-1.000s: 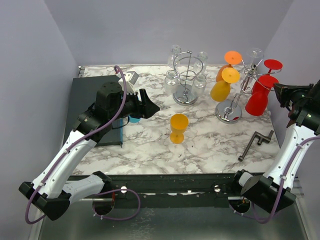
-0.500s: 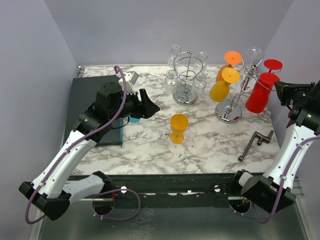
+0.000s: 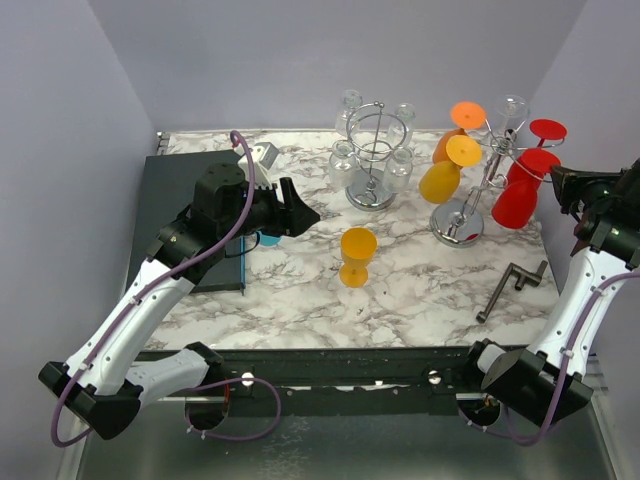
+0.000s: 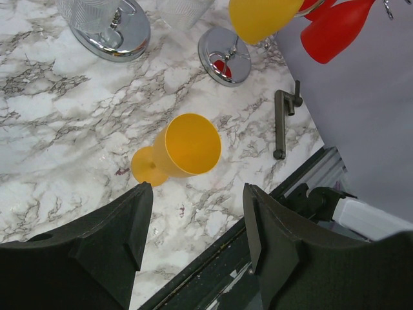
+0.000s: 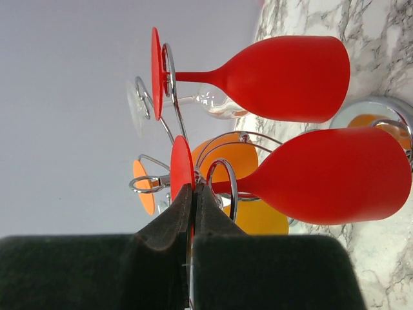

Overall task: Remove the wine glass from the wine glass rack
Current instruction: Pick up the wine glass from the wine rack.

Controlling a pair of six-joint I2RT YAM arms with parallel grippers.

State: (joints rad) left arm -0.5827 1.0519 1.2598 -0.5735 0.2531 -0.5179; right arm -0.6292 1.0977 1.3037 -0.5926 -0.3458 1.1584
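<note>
Right gripper [image 5: 193,188] has its two fingers pressed together on the lower rim of a red disc, the foot of the nearer red wine glass [image 5: 335,177]. That glass hangs bowl-down and tilted on the wine glass rack [image 3: 488,165] at the far right of the marble table [image 3: 300,300]. Its stem passes through one of the rack's wire rings just beyond the fingertips, so the wire encloses it on both sides. Close beside it hangs a second red glass [image 5: 290,77], its foot caught in its own wire arm and its bowl near the held one but apart from it. Behind the two stems are a clear glass [image 5: 216,102] and the rack's central post. On the rack's far side hang an amber glass [image 3: 440,182] and an orange glass [image 3: 466,114].

Left gripper [image 4: 197,194] hovers over the middle-left of the table with its fingers spread wide and nothing between them. Just beyond its tips a yellow goblet [image 3: 357,256] sits alone on the marble, well apart from the rack. Further right, near the front edge, lies a dark metal crank handle [image 3: 510,287], between the right arm and the rack's round chrome base. A dark mat [image 3: 175,190] covers the table's left side under the left arm. At the far centre is a chrome stand [image 3: 372,150] ringed by small clear glasses, just left of the rack and not touching it.
</note>
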